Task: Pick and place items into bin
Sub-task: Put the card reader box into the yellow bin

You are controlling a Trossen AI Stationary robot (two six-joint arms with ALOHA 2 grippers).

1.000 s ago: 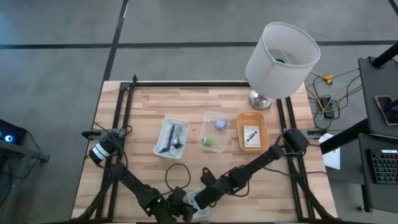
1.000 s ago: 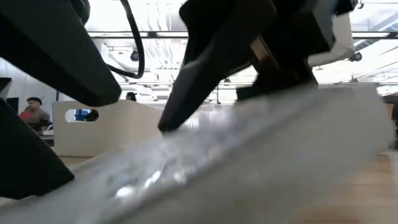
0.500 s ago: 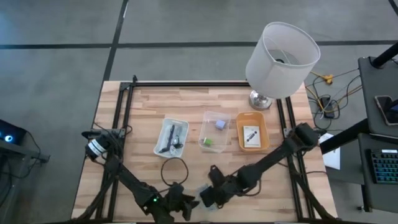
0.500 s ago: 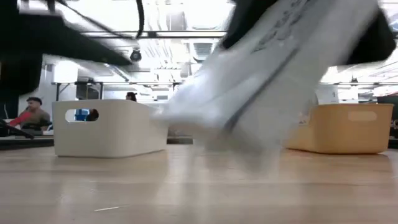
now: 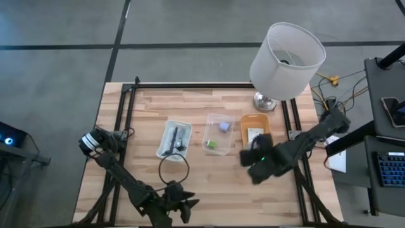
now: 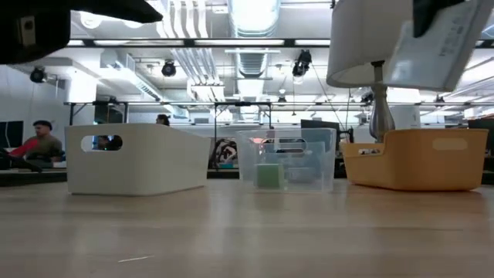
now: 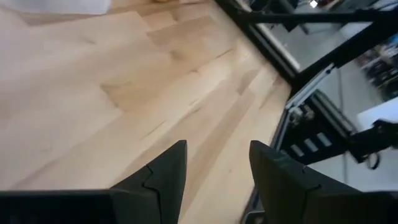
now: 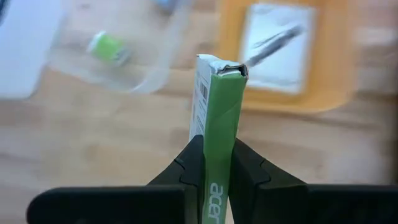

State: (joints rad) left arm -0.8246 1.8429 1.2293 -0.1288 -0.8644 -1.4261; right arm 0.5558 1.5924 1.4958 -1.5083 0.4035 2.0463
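Observation:
My right gripper hangs over the near end of the orange bin, shut on a flat white packet with a green edge. The low view shows that packet high above the orange bin. Another white packet lies in that bin. A green piece and a lavender block lie in the clear bin. A dark cable bundle lies in the white bin. My left gripper is open near the table's near edge, with nothing between its fingers. My right gripper pinches the packet's two flat faces between its two fingers, beside its green edge. The fingers point steeply down from above. The packet is lifted clear and sticks out past the fingertips toward the orange bin.
A lamp with a white shade stands at the far right, its base just behind the orange bin. A black frame runs along the table's left, right and far sides. Bare wood lies between the bins and the near edge.
My right gripper has risen from the near edge and swung toward the table's far right, tipping downward, and now hangs by the orange bin. The packet has come with it, lifted clear of the table. My left gripper has risen a little near the near edge.

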